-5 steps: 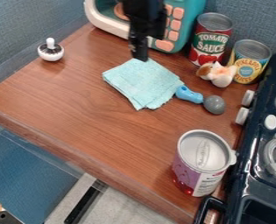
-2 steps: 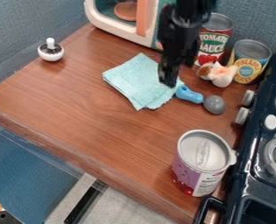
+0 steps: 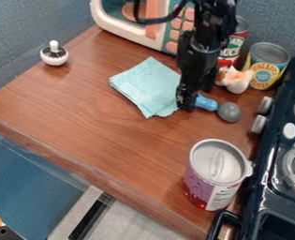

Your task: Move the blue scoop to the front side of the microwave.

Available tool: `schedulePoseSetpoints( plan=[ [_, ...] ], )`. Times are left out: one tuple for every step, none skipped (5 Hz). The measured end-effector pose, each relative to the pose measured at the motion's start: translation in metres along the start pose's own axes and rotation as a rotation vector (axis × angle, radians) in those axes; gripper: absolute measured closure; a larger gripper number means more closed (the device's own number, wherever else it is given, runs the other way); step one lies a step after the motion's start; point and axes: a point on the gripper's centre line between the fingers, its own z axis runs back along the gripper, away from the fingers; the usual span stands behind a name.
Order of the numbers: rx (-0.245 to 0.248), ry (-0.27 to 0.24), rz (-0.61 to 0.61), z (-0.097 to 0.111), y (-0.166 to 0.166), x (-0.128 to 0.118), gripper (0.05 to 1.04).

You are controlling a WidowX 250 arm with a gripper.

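The brown wooden counter (image 3: 99, 103) spreads across the middle; the dark stove (image 3: 254, 206) stands along its right side, with white knobs facing the counter and grey burner rings on top; the teal and cream microwave (image 3: 109, 22) stands at the far edge, left of the arm, with a peach handle and a column of peach buttons on its front; the black arm (image 3: 213, 23) comes in from the far side, its gripper (image 3: 186, 107) hanging low at the right edge of the cloth, by the left end of the scoop's handle; whether it is wide, narrow or holding the scoop, I cannot tell.

The large can (image 3: 217, 171), silver-topped with a purple, red and white label, stands upright on the near right, just beside the stove; the light teal cloth (image 3: 144, 88) lies flat near the middle; the red can (image 3: 237, 41) is upright at the far right, partly behind the arm; the yellow-labelled can (image 3: 266, 65) stands upright to its right; the blue scoop (image 3: 207, 103) lies on the counter right of the cloth, its grey rounded head (image 3: 229, 112) pointing right, toward the stove; the white and brown toy (image 3: 238, 81) sits in front of the two far cans; the small white and black shaker (image 3: 54, 54) stands at the far left.
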Motion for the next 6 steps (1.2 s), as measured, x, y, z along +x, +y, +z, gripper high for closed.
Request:
schedulePoseSetpoints(
  plan=[
    [-0.007,0.012,-0.022,-0.002,-0.009,-0.011,0.130],
    [-0.014,0.002,-0.015,-0.005,-0.008,-0.010,0.419],
    [-0.015,-0.007,-0.009,-0.005,-0.007,-0.009,0.676],
    [-0.014,-0.020,-0.002,-0.003,-0.005,-0.007,0.685],
    [-0.004,-0.132,0.063,0.018,0.001,0.011,0.685],
    [-0.052,-0.218,0.266,0.063,0.004,0.043,0.685]
  ],
)
